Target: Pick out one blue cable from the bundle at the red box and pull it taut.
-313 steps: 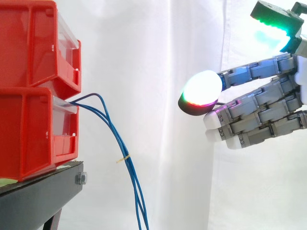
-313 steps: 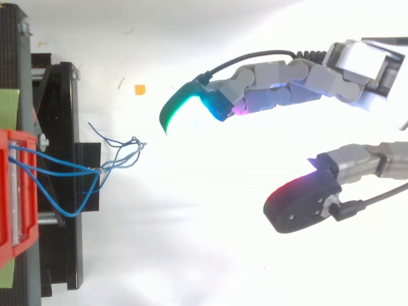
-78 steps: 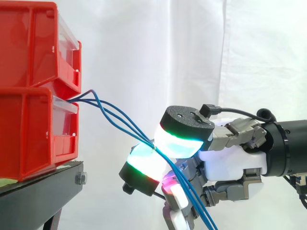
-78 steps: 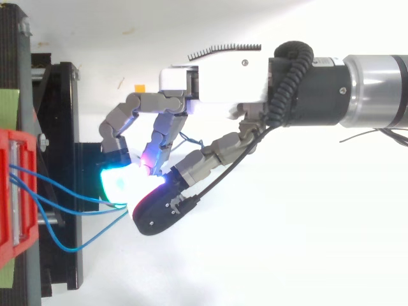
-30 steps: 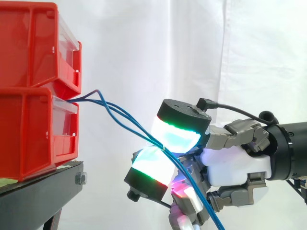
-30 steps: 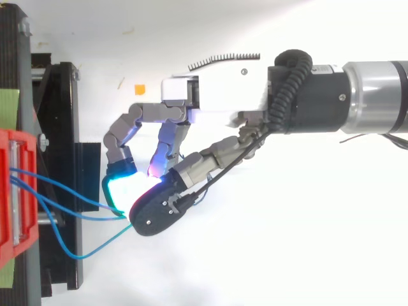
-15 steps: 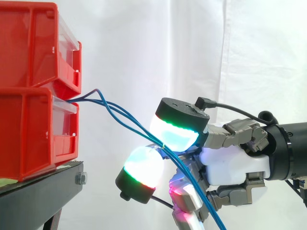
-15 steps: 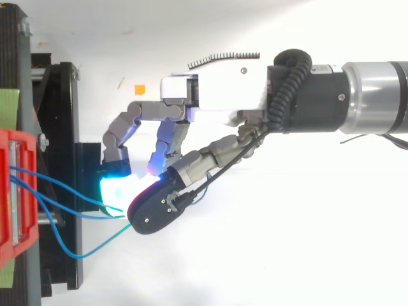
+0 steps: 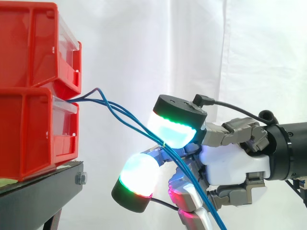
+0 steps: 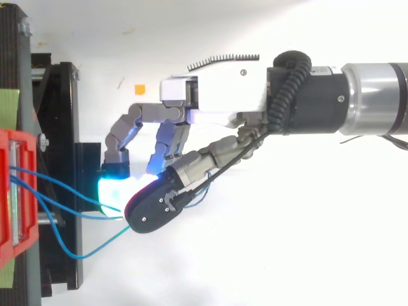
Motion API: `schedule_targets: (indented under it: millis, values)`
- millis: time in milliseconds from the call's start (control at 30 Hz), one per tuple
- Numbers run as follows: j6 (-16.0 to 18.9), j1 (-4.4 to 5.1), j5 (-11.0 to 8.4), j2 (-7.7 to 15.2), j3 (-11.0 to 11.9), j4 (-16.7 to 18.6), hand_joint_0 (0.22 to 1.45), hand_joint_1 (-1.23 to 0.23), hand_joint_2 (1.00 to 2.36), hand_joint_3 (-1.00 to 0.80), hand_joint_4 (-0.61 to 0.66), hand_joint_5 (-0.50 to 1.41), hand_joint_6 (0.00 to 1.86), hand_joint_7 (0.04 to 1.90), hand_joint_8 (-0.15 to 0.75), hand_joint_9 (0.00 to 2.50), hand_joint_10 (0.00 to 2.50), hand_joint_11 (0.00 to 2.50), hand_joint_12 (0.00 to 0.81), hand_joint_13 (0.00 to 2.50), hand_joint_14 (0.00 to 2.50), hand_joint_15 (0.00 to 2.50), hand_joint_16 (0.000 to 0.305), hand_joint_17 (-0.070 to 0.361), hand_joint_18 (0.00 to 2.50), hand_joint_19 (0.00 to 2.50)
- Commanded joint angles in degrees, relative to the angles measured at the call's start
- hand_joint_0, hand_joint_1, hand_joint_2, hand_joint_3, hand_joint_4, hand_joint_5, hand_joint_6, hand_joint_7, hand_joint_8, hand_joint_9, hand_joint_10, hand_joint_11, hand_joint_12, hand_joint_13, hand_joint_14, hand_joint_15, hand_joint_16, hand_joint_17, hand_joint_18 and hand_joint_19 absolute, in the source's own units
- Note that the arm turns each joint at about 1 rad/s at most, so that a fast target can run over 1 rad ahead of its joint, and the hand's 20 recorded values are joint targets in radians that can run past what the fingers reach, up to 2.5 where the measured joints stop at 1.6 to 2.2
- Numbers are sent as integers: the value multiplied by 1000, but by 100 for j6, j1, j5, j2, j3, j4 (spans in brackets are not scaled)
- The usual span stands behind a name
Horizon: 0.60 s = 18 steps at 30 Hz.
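Several thin blue cables (image 9: 120,112) leave the lower red bin (image 9: 29,129) and slope down to the right into my hand (image 9: 230,163). Its fingers stand apart, not curled round them. The strands pass just under the upper glowing pad (image 9: 173,130) and over the fingers below. A second glowing pad (image 9: 139,173) hangs lower left, a gap beneath the strands. From above, the cables (image 10: 64,185) run from the red bin (image 10: 9,191) to under the black-backed fingertip (image 10: 153,207) of the hand (image 10: 217,95); one strand sags in a loop below the others. Where the cables end past the hand is hidden.
A second red bin (image 9: 29,48) is stacked on the lower one, both on a black stand (image 9: 38,196). The white curtain hangs behind. A small orange scrap (image 10: 138,88) lies on the white floor beyond the hand.
Over the last second the lower glowing pad has swung down and left, away from the upper pad. The upper pad has risen a little. The cables keep their line to the bin.
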<state>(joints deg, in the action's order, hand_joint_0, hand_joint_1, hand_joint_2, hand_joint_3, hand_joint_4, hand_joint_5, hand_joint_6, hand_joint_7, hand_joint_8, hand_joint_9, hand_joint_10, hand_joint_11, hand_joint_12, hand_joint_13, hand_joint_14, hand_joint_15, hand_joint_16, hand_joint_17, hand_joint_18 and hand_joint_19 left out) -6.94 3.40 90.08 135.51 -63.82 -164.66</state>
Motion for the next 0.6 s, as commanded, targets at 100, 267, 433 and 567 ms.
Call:
schedule_targets:
  millis: [100, 267, 433, 567]
  values:
    - [0, 3, 18, -7, 1, 13, 479, -476, 1000, -500, 214, -218, 917, 670, 374, 1166, 16, 677, 423, 1304, 18, 595, 62, 141, 1123, 551]
    - [0, 3, 27, -7, -8, 22, 450, -443, 1000, -500, 236, -226, 904, 647, 380, 1075, 19, 650, 441, 1284, 17, 590, 67, 150, 1138, 553]
    - [-9, 3, 115, -7, 1, 118, 450, -483, 1000, -500, 238, -228, 903, 640, 376, 1061, 15, 649, 441, 1268, 19, 592, 67, 151, 1132, 556]
    - [-9, 3, 335, -7, -8, 206, 471, -560, 1000, -500, 221, -228, 901, 643, 362, 1062, 15, 660, 433, 1262, 20, 599, 65, 146, 1118, 569]
